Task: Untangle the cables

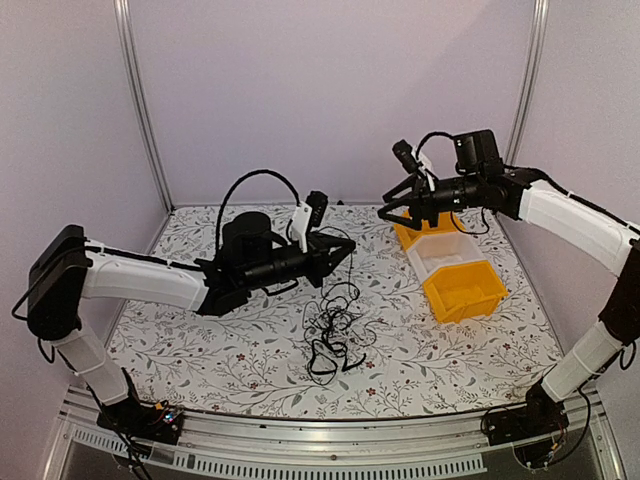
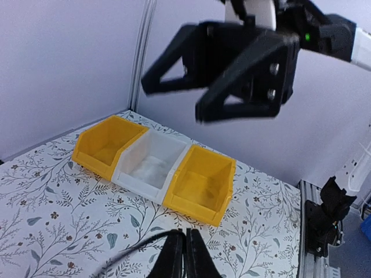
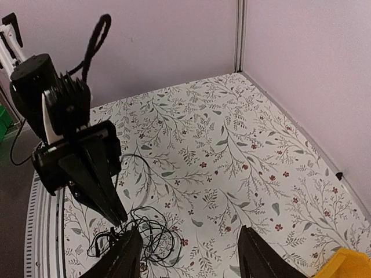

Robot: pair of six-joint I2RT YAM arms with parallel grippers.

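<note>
Mid-table, on the floral cloth [image 1: 200, 350], the cables [image 1: 333, 330] lie as one loose black tangle of thin loops, and I cannot pick single cords apart. One strand climbs out of the pile towards my left gripper [image 1: 345, 250], which hangs just above and behind the heap. Its fingers are pressed flat together, and they look pinched on that strand. In the left wrist view the same closed tips [image 2: 185, 255] show a black cord [image 2: 124, 252] curving away to the left.

From the right wrist I see those closed tips [image 3: 119, 217] sitting right over the tangle [image 3: 145, 234].

My right gripper [image 1: 385, 212] is raised well apart from the pile, over the far right of the table. Its jaws are spread wide with nothing between them.

Below it stands a row of three bins, touching side by side: yellow bin [image 1: 465, 290], white bin [image 1: 445, 255], and a far yellow bin [image 1: 415, 235] partly hidden.
</note>
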